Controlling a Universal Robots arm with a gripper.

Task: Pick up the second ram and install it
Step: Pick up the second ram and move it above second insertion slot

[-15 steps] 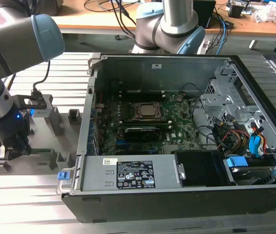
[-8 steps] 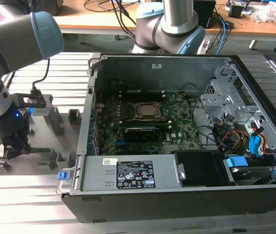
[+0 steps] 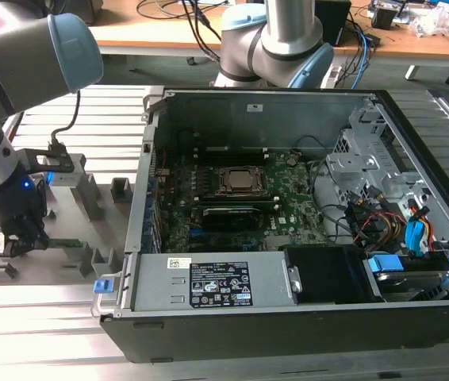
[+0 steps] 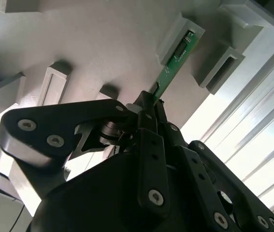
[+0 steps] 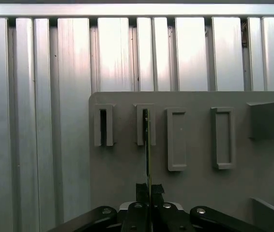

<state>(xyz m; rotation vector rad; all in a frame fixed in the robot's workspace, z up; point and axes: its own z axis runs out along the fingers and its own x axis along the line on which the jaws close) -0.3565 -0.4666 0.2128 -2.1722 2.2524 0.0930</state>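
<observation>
Closest to the lens in both wrist views was the gripper (image 4: 152, 107). Its black fingers were pressed together on the near end of the second ram (image 4: 172, 65), so it pinched the thin green board by its two flat faces. The far end of the board sat inside a slotted post (image 4: 170, 37) of the grey fixture plate (image 4: 103, 41).

In the exterior view this gripper stood at the exterior view's left, low over the plate, which lay on the ribbed metal tabletop (image 3: 42, 333). Toward the exterior view's right was the open computer case (image 3: 304, 333), well apart from the ram. Its motherboard (image 3: 296, 190) and CPU socket (image 3: 240, 181) were uncovered.

I judged the step in hand to be the pick-up. The grasp was made, but the board was not yet out of its holder, and the installing was not begun. To my judgement, the next move calls for a straight pull along the slot of the post, without twist, because such a thin board could bind or bend.
</observation>
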